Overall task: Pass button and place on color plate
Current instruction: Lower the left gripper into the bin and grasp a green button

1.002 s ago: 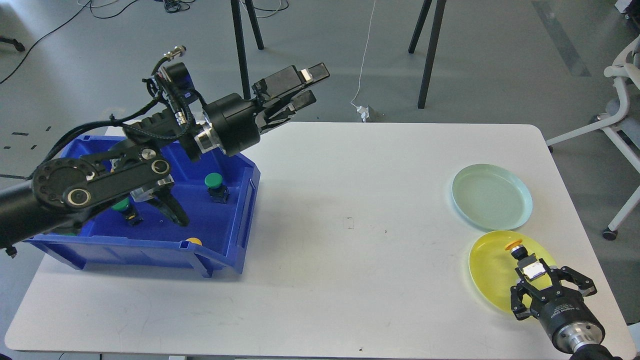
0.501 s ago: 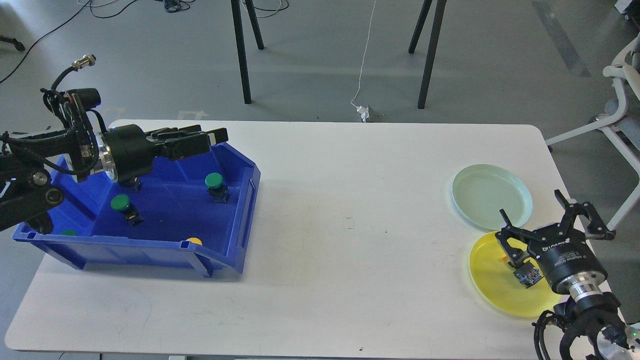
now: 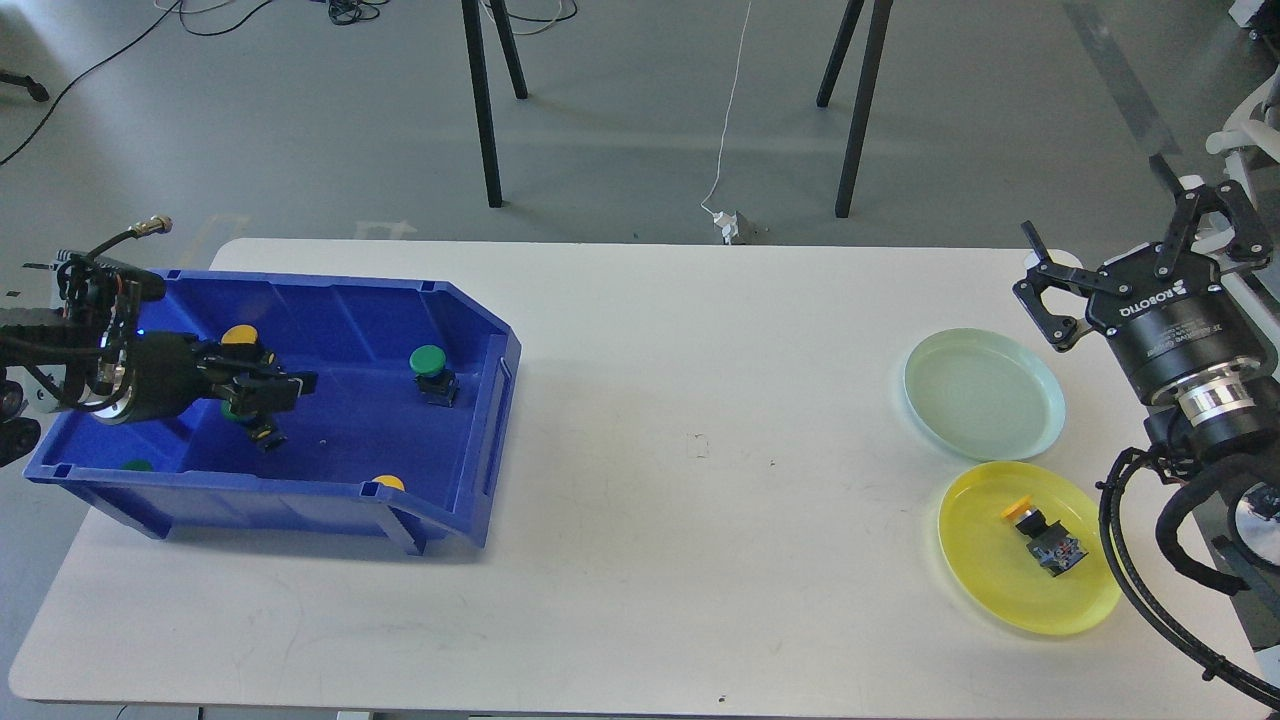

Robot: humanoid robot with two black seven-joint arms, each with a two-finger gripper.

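A yellow-capped button [image 3: 1040, 530] lies on its side on the yellow plate [image 3: 975, 565] at the right front. My right gripper [image 3: 1130, 245] is open and empty, raised well above and behind the plates. My left gripper [image 3: 275, 385] is low inside the blue bin [image 3: 485, 340], right over a green button [image 3: 236, 409]; its dark fingers cannot be told apart. Also in the bin are a green button [image 3: 428, 362], a yellow one [image 3: 240, 335] behind the gripper, and a yellow one [image 3: 388, 483] at the front wall.
A pale green plate [image 3: 985, 395] sits just behind the yellow plate. Another green cap [image 3: 135, 465] shows at the bin's front left corner. The white table [image 3: 700, 450] lies between bin and plates. A chair stands off the table's right edge.
My right gripper let go of the yellow button on the yellow plate and rose up and back to the right. My left gripper swung down from above the table into the bin.
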